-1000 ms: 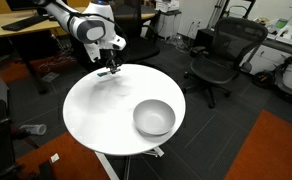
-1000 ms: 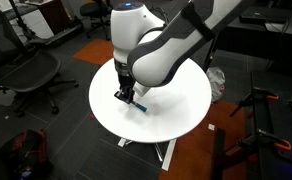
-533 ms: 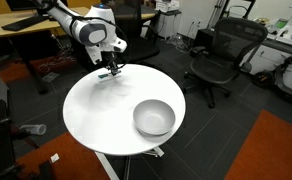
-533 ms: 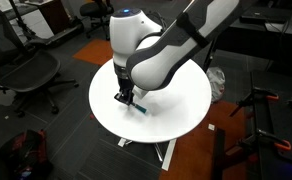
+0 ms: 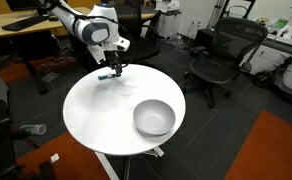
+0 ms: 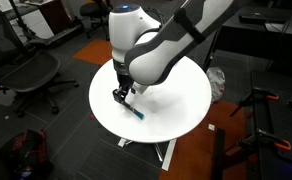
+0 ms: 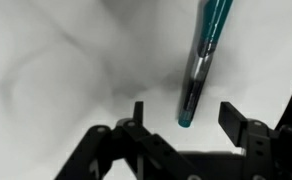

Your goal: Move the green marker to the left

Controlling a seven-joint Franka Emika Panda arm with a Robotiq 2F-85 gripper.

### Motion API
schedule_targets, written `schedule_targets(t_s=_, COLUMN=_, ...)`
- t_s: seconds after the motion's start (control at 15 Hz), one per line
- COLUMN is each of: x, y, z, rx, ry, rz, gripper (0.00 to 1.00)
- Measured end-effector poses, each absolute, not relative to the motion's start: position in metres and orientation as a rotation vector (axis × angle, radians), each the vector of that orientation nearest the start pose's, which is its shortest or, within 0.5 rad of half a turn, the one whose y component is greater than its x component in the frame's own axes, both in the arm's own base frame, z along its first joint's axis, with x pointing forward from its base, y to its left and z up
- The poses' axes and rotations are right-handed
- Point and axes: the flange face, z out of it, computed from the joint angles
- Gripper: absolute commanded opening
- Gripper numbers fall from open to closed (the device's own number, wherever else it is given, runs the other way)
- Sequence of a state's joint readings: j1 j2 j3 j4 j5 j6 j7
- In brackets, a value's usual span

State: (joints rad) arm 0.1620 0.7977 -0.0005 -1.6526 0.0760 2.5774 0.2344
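- Your gripper (image 7: 184, 112) showed its two dark, blocky fingers (image 7: 236, 118) spread apart at the bottom of the wrist view, pinching nothing.
- The green marker (image 7: 204, 50) was a slim, glossy teal stick with a duller grey stretch towards its lower tip. It slanted down from the upper right of the wrist view, and its tip ended in the gap between the fingers, seemingly touching neither.
- In an exterior view it lay flat on the smooth, round white table (image 6: 181, 105), left of centre in the frame, just beside your gripper.
- A round silver-grey bowl (image 5: 154, 117) with a soft metallic sheen sat at the lower right of the tabletop, well apart from the marker.
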Motion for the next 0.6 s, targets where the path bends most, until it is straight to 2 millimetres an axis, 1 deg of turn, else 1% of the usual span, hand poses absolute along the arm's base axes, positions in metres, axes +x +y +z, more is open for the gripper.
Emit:
schedule_targets(t_s=0.27, x=0.69, y=0.103, z=0.17, rx=-3.065, ry=0.136, rz=-0.213, gripper=1.0)
schedule_targets(t_s=0.4, x=0.693, y=0.101, z=0.183, rx=-3.068, ry=0.102, rz=-0.243, gripper=1.0)
schedule_targets(t_s=0.6, x=0.695, y=0.097, z=0.21, rx=-3.066, ry=0.052, rz=-0.294, gripper=1.0)
